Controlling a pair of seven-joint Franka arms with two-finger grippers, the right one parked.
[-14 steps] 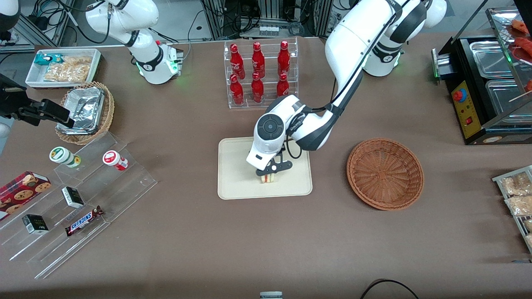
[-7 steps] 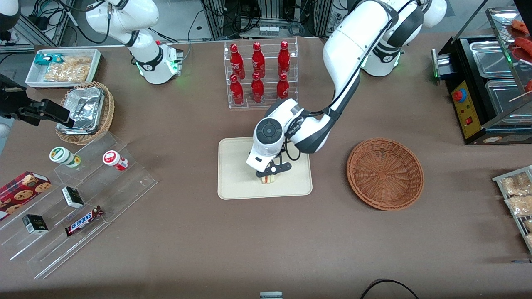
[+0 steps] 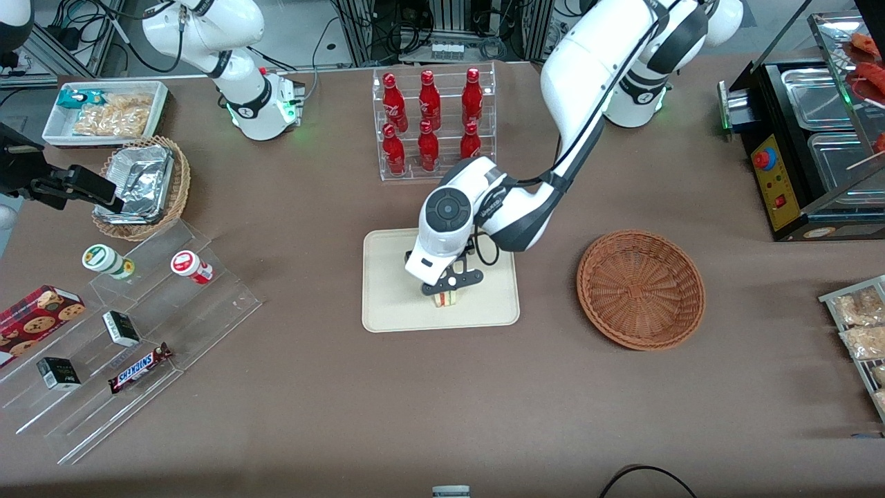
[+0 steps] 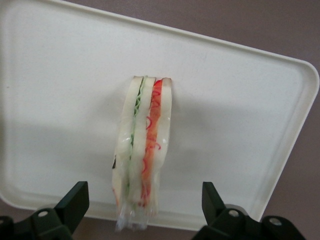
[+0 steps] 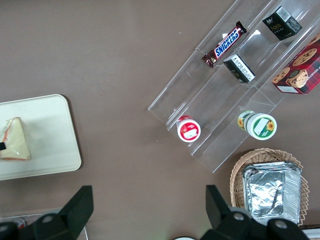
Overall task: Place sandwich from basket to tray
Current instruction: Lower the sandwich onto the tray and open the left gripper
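Observation:
The sandwich (image 3: 447,299) (image 4: 145,140) stands on edge on the cream tray (image 3: 394,277) (image 4: 225,100), its red, orange and green layers showing. My left gripper (image 3: 448,285) (image 4: 145,192) hangs just above it, open, with one black finger (image 4: 75,200) on each side and clear gaps to the bread. The parked arm's camera also catches the sandwich (image 5: 15,140) on the tray (image 5: 50,135). The reddish-brown basket (image 3: 641,288) sits beside the tray toward the working arm's end, with nothing in it.
A clear rack of red bottles (image 3: 430,124) stands farther from the front camera than the tray. A stepped acrylic shelf with snacks (image 3: 138,325), a tan basket with foil (image 3: 142,187) and a white bin (image 3: 104,111) lie toward the parked arm's end. A black food warmer (image 3: 809,138) stands at the working arm's end.
The wrist has risen slightly above the tray. The sandwich has stayed where it was on the tray.

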